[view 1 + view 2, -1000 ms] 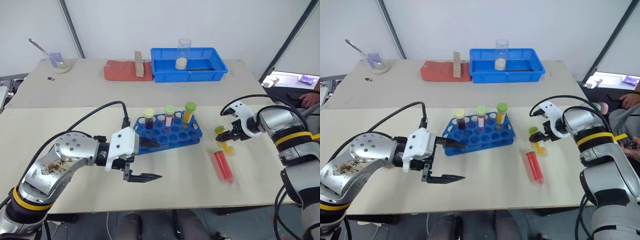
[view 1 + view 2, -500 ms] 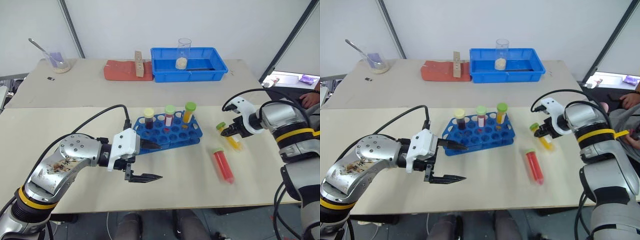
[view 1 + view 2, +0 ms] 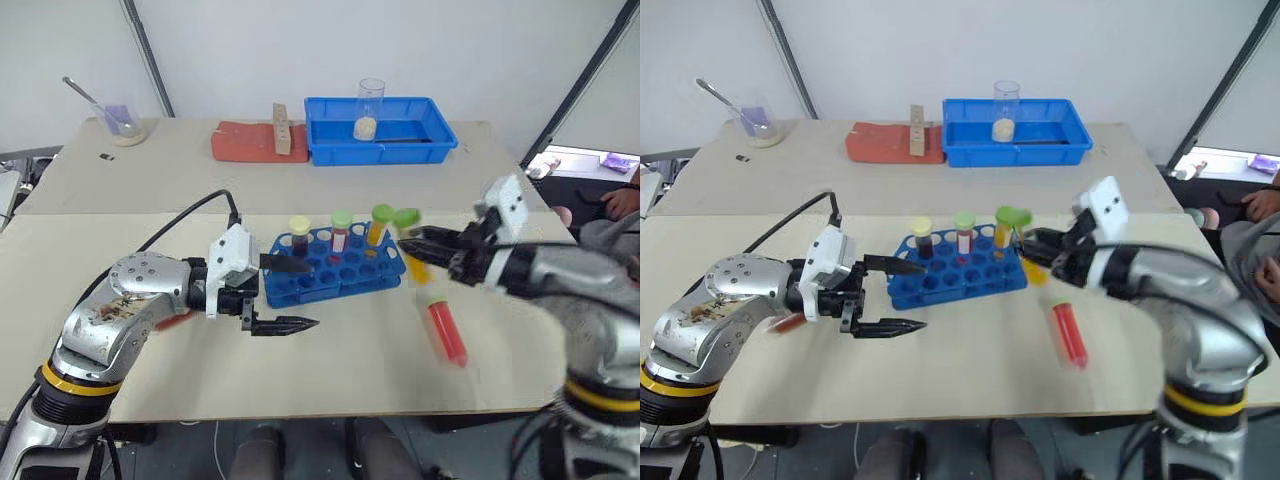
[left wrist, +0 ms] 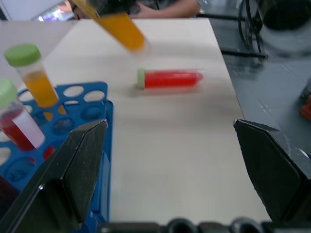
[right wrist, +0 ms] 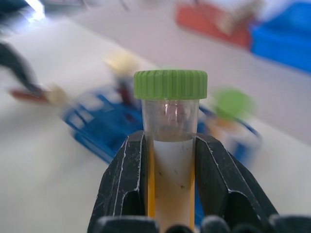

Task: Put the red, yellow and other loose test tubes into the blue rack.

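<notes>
Your right claw [image 5: 170, 194] is clamped on the clear capped tube of yellow-orange liquid with a green cap [image 5: 170, 145], holding it in the air just beside the right end of the small bright blue plastic rack with round holes [image 3: 335, 268]. Three capped tubes stand in the rack's back row. The clear tube of bright red liquid with a green cap [image 3: 443, 328] lies flat on the beige worktop [image 3: 350, 370], right of the rack. Your left claw [image 3: 285, 295] hovers at the rack's left end, its fingers spread wide apart around nothing.
</notes>
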